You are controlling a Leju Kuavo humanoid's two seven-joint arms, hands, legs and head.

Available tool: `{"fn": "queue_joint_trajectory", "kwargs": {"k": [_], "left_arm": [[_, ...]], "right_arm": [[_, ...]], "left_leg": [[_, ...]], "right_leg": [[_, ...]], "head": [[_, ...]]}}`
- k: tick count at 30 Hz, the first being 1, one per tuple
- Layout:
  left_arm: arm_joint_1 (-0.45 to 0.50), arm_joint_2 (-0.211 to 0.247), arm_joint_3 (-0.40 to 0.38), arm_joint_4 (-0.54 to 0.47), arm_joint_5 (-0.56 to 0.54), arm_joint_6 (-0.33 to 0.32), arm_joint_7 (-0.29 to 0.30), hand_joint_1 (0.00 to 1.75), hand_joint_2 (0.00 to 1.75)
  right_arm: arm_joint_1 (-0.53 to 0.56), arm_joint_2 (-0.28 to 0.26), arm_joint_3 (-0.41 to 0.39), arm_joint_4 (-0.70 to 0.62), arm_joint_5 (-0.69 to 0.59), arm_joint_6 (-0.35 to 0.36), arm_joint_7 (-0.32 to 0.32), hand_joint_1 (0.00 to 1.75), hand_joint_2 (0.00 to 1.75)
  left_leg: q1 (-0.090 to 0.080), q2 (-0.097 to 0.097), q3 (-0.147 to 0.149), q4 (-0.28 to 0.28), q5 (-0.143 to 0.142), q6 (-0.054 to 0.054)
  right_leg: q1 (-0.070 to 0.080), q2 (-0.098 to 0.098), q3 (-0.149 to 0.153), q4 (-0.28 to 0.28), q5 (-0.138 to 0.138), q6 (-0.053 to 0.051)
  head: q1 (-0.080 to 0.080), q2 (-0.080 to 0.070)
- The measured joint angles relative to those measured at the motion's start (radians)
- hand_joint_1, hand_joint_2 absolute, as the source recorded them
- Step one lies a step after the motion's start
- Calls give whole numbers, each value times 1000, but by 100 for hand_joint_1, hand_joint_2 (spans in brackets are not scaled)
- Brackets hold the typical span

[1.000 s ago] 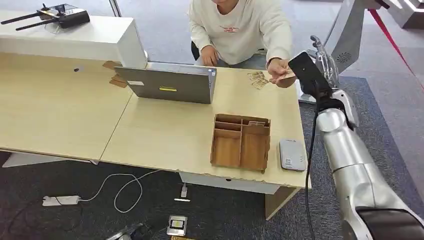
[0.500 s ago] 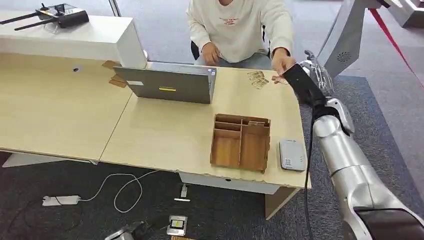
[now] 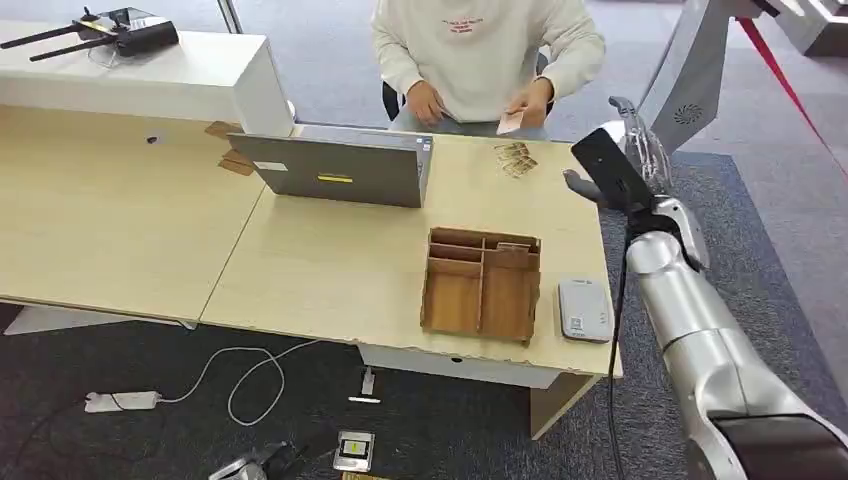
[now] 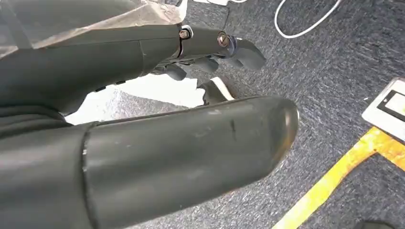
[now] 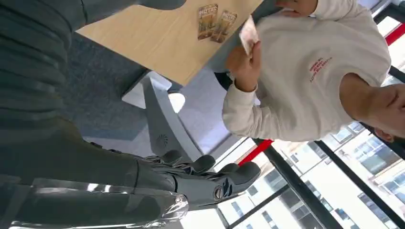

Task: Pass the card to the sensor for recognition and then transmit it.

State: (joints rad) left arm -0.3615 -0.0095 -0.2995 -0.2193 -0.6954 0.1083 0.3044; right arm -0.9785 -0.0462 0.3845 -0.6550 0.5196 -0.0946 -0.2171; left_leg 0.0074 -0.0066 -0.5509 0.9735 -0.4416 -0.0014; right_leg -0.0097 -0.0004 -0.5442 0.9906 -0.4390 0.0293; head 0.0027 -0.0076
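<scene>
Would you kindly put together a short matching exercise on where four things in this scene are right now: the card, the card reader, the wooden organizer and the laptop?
Things:
1. card
2. card reader
3. wooden organizer
4. laptop

Places:
A. at the table's near right corner, flat and pale grey
B. in the person's hand, above the table's far edge
C. mid-table, lid turned toward the robot
D. between the laptop and the table's near edge, just left of the reader

Pairs: 1-B, 2-A, 3-D, 4-C
</scene>
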Motion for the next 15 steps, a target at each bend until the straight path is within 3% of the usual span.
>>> {"fn": "queue_joint_trajectory", "kwargs": {"k": [9,12,15], "left_arm": [[1,0,0,0,9,6,0,0,0],[4,4,0,0,22,15,0,0,0],[15,9,0,0,38,27,0,0,0]], "right_arm": [[3,-8,0,-20,-10,10,21,0,175],[14,-24,0,-79,-20,37,85,0,175],[52,-50,-3,-191,-42,78,207,0,175]], "left_leg": [[0,0,0,0,0,0],[0,0,0,0,0,0],[0,0,0,0,0,0]], "right_leg": [[0,0,0,0,0,0],[0,0,0,0,0,0],[0,0,0,0,0,0]], "head": [[0,0],[-1,0],[0,0]]}}
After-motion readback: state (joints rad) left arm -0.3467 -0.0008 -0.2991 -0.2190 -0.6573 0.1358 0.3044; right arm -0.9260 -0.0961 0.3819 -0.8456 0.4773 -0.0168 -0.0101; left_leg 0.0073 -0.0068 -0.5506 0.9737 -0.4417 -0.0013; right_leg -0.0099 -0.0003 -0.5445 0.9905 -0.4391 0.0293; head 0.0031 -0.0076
